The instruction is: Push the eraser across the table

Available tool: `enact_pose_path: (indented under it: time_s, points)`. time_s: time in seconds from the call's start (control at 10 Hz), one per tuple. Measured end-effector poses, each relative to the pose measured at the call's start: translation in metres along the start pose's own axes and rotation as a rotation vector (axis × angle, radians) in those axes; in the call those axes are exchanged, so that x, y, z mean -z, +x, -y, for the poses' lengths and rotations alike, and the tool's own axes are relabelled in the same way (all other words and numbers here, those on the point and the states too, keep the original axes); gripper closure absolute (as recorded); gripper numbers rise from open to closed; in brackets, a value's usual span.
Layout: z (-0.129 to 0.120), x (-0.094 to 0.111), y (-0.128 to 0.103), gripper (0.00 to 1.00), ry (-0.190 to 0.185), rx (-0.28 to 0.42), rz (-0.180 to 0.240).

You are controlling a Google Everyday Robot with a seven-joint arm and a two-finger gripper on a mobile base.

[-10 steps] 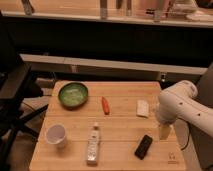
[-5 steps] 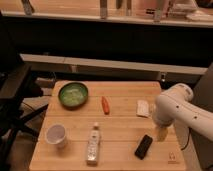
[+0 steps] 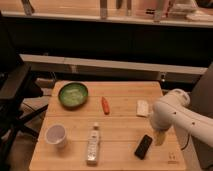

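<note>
The eraser (image 3: 143, 146) is a small flat black block lying on the light wooden table (image 3: 122, 127), near its front right corner. My gripper (image 3: 160, 137) hangs from the white arm (image 3: 172, 112) just to the right of the eraser, well above the tabletop and higher than the block. It does not touch the eraser.
A small white block (image 3: 143, 108) lies behind the eraser. A red-orange carrot-like piece (image 3: 105, 105) is mid-table, a green bowl (image 3: 73, 94) at the back left, a white cup (image 3: 56, 135) at the front left, and a white bottle (image 3: 92, 145) lies near the front. A dark chair (image 3: 17, 95) stands left of the table.
The arm has shifted left and lower, bringing the gripper closer to the eraser's right side. The eraser and the other objects have not moved.
</note>
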Motion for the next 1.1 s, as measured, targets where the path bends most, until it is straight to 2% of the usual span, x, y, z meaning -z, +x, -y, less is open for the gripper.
enact_pose_path:
  time_s: [0.3, 0.4, 0.8, 0.9, 1.1]
  points:
    - [-0.005, -0.004, -0.004, 0.21, -0.002, 0.009, 0.006]
    - [-0.008, -0.006, -0.004, 0.27, -0.004, 0.008, 0.008]
    - [-0.015, -0.015, -0.006, 0.69, -0.010, 0.007, 0.028]
    - [-0.016, -0.016, -0.006, 0.77, -0.009, 0.012, 0.031]
    - [-0.018, -0.018, -0.009, 0.83, -0.014, 0.025, 0.034]
